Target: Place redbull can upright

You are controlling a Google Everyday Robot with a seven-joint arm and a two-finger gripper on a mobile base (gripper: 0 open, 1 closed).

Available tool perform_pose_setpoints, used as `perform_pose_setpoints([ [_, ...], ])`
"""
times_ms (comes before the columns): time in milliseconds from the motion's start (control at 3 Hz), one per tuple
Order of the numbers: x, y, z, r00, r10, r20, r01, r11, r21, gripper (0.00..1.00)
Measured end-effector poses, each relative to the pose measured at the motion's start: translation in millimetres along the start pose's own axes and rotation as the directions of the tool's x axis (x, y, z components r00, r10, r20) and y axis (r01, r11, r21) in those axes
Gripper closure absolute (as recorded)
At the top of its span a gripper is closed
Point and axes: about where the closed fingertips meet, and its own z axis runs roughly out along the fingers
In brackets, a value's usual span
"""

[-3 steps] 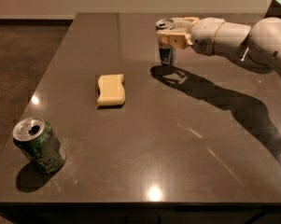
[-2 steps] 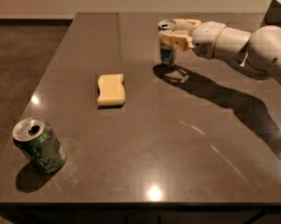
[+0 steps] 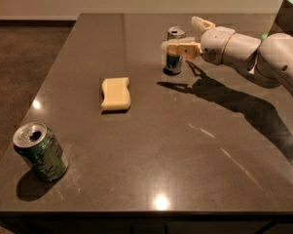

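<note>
The redbull can [image 3: 174, 57] is a slim silver and blue can. It stands upright on the dark table [image 3: 151, 145] at the back, right of centre, with its shiny top facing up. My gripper [image 3: 181, 33] comes in from the right at the can's upper part. It is open. The near finger [image 3: 182, 48] crosses in front of the can and the far finger [image 3: 202, 23] sits behind and to the right of it. The fingers stand apart and do not squeeze the can.
A wider green can [image 3: 40, 151] stands upright near the table's front left corner. A yellow sponge [image 3: 115, 93] lies left of centre. My arm [image 3: 263, 57] reaches in over the right side and casts a long shadow on the table.
The gripper has opened: its fingers were closed on the redbull can before and are now spread. The can now stands on the table by itself.
</note>
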Motion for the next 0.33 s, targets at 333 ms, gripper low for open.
perform_pose_setpoints([
  [333,0.0,0.1,0.1,1.0,0.0,0.0,0.0,1.0,0.0,0.0],
])
